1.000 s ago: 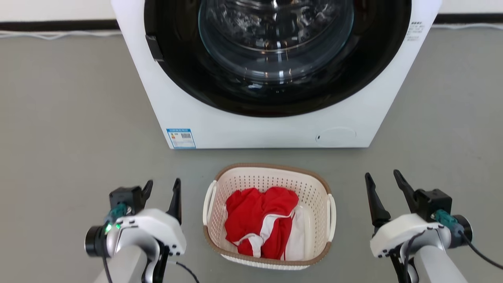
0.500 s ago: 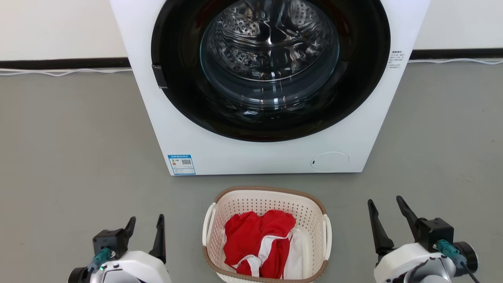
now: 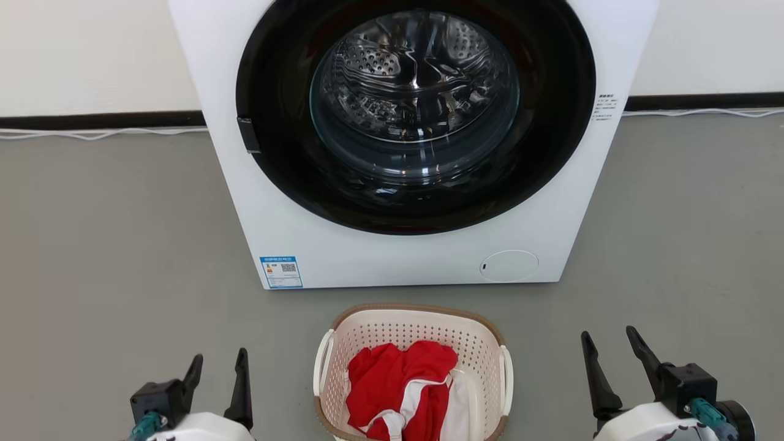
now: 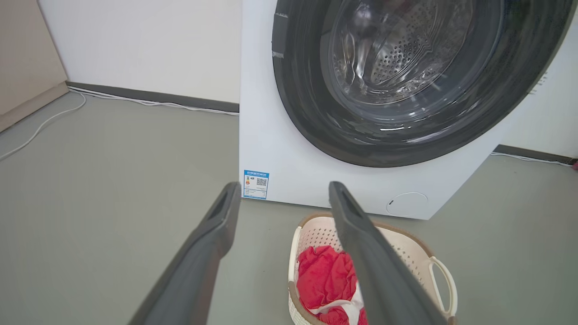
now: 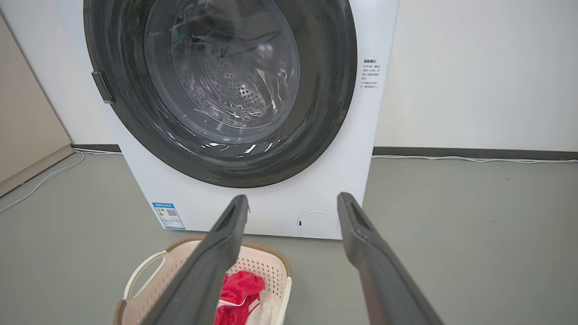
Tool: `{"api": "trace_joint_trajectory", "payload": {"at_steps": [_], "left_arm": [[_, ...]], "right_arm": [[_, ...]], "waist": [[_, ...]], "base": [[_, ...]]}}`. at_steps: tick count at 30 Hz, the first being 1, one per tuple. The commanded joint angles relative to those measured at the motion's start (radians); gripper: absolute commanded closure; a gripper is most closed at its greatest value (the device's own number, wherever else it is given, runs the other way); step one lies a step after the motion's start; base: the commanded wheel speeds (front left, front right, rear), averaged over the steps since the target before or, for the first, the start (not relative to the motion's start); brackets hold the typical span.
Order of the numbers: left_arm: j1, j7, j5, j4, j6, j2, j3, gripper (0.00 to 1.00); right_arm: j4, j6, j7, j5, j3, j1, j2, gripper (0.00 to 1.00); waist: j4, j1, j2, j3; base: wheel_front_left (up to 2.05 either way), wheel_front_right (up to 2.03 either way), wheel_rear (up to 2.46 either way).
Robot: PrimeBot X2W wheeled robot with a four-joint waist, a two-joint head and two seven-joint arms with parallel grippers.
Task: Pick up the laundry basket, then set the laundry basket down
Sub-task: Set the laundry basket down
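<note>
Laundry basket, head view: set on floor just before washer, centred betw. left gripper and right gripper; both held spread, empty, approx. equally near. Side handles are turned toward the arms. Left wrist view: basket is seen low-right of the claw. Right wrist view: basket is seen low-left of the claw.

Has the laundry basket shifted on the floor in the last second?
No. The laundry basket keeps its spot before the washing machine; both slid down the head view together, so the camera moved.
</note>
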State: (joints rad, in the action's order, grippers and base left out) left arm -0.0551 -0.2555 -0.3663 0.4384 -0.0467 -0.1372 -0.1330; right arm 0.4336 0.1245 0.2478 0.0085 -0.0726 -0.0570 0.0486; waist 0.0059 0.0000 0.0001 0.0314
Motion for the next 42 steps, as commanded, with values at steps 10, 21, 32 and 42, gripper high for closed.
{"api": "trace_joint_trajectory", "payload": {"at_steps": [10, 21, 32, 42], "left_arm": [[0.015, -0.006, 0.036, -0.018, 0.033, 0.012, 0.091, 0.0], [0.024, -0.006, 0.069, -0.006, 0.071, 0.046, 0.125, 0.0], [0.015, -0.006, 0.095, 0.004, 0.089, 0.062, 0.149, 0.0], [0.005, -0.006, 0.109, -0.002, 0.103, 0.072, 0.157, 0.0]], "right_arm": [[-0.044, 0.006, 0.014, -0.002, 0.005, 0.031, 0.002, 0.0], [-0.044, 0.006, 0.014, -0.006, 0.006, 0.037, 0.002, 0.0], [-0.042, 0.006, 0.014, -0.005, 0.006, 0.034, 0.002, 0.0], [-0.046, 0.006, 0.014, 0.003, 0.003, 0.026, 0.002, 0.0]], "waist": [[-0.011, 0.0, -0.0001, 0.025], [-0.021, 0.0, -0.0001, 0.025], [-0.02, 0.0, -0.0001, 0.017], [-0.011, 0.0, -0.0001, -0.003]], "base": [[0.0, 0.0, 0.0], [0.0, 0.0, 0.0], [0.0, 0.0, 0.0], [0.0, 0.0, 0.0]]}}
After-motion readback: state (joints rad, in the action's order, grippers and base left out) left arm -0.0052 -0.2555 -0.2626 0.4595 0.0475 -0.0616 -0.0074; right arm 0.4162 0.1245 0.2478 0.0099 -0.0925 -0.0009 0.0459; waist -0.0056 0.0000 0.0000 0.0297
